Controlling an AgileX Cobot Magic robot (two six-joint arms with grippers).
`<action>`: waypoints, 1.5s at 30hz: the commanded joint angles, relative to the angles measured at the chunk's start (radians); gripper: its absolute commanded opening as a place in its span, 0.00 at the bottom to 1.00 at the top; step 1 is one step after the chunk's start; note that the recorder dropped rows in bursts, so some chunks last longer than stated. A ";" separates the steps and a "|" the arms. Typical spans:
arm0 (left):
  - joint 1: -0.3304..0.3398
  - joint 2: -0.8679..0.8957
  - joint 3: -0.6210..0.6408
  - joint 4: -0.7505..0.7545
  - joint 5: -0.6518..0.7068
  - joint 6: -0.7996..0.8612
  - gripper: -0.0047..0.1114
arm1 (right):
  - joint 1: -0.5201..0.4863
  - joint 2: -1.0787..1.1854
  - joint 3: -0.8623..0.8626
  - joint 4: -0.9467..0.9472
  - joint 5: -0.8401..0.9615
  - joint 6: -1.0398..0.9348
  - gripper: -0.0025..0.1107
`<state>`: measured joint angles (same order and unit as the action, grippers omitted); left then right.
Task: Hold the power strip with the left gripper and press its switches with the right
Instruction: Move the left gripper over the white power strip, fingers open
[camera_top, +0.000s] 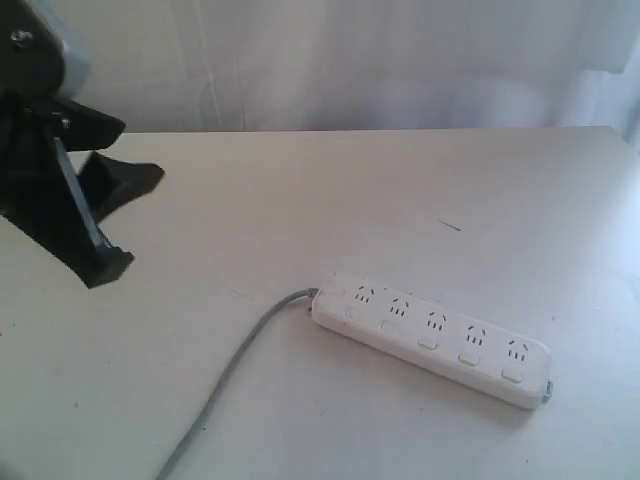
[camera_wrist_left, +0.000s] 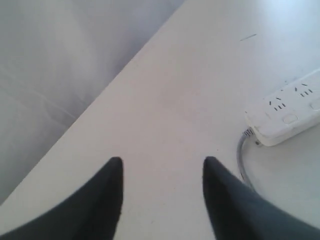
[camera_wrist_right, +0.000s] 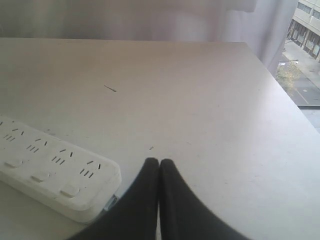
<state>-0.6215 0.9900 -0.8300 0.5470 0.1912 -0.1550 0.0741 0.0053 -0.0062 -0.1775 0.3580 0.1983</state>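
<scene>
Grey cord (camera_top: 225, 385), trailed from the long white plastic five-socket power strip (camera_top: 430, 335), which is laid flat on the white tabletop (camera_top: 400, 190), long axis slanted, cord end turned toward the black two-finger left gripper (camera_wrist_left: 162, 161): jaws parted, empty, well apart from it. Black right gripper (camera_wrist_right: 159, 162): fingers pressed together, held near the opposite end.

No legible text, label, brand, number or sign anywhere, not even on the white power strip (camera_top: 430, 335)

Ext cam high over table (camera_top: 300, 200), wrist cams low, all share power strip (camera_top: 430, 335)
</scene>
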 joint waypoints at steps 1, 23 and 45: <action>-0.087 0.100 -0.041 -0.005 0.016 0.107 0.62 | -0.005 -0.005 0.006 -0.002 -0.008 0.000 0.02; -0.200 0.479 -0.324 -0.059 -0.058 0.297 0.62 | -0.005 -0.005 0.006 -0.002 -0.008 0.000 0.02; -0.239 0.925 -0.691 -0.133 0.430 0.743 0.87 | -0.005 -0.005 0.006 -0.002 -0.006 0.000 0.02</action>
<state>-0.8545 1.8806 -1.4930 0.4417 0.5913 0.5182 0.0741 0.0053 -0.0062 -0.1775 0.3580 0.1983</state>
